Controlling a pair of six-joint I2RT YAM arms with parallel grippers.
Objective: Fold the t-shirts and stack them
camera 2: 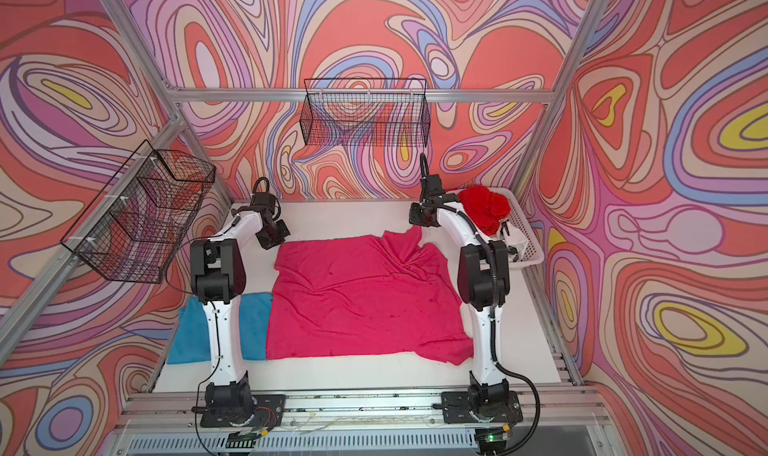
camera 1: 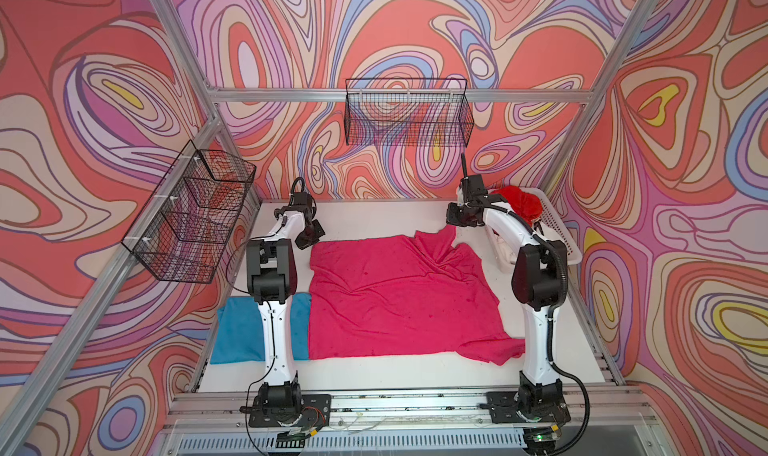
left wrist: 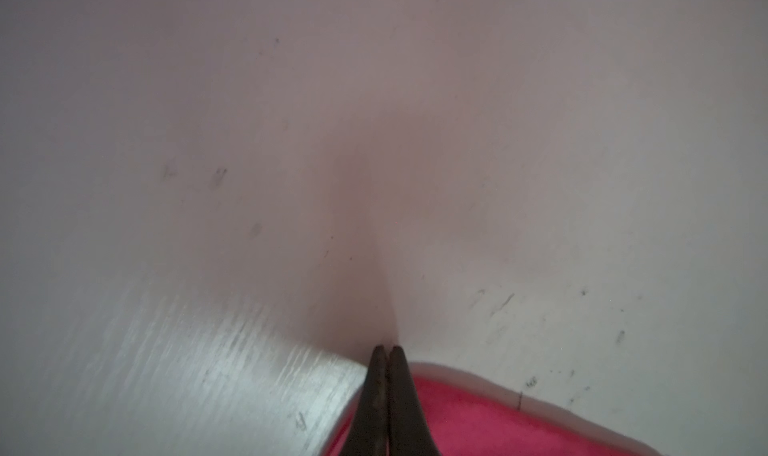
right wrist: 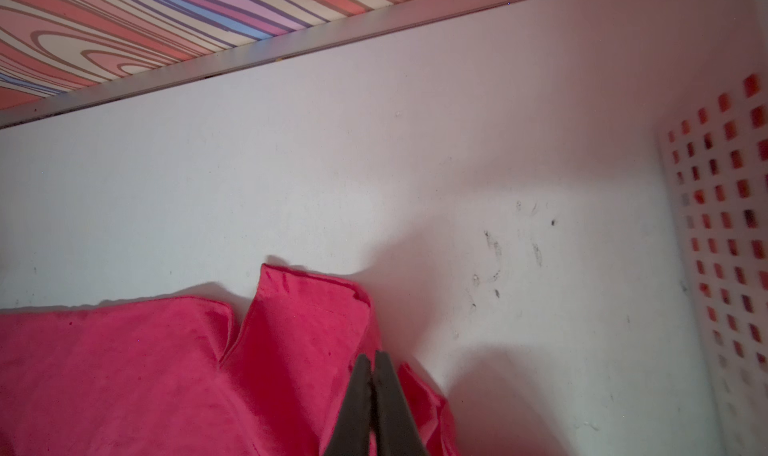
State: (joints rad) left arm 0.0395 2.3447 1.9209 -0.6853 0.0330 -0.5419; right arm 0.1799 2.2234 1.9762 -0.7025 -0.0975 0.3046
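Note:
A magenta-pink t-shirt [camera 1: 399, 296] [camera 2: 357, 300] lies spread and wrinkled across the middle of the white table. At its far left corner my left gripper [camera 1: 302, 244] [left wrist: 387, 348] is shut, and pink cloth [left wrist: 498, 416] shows on both sides of its fingers. My right gripper [camera 1: 452, 221] [right wrist: 373, 354] is shut on the far right sleeve [right wrist: 307, 308], which rises to a peak toward it. A folded teal-blue t-shirt [camera 1: 237, 329] lies at the near left, partly hidden under the left arm. A bright red t-shirt [camera 1: 519, 202] is heaped in the white basket [camera 1: 557, 233].
The perforated white basket [right wrist: 723, 225] stands at the back right, with some white cloth with black marks [camera 2: 513, 242] in it behind the right arm. Black wire baskets hang on the back wall [camera 1: 409, 113] and the left wall [camera 1: 191, 217]. A metal rail [camera 1: 407, 404] runs along the table's front.

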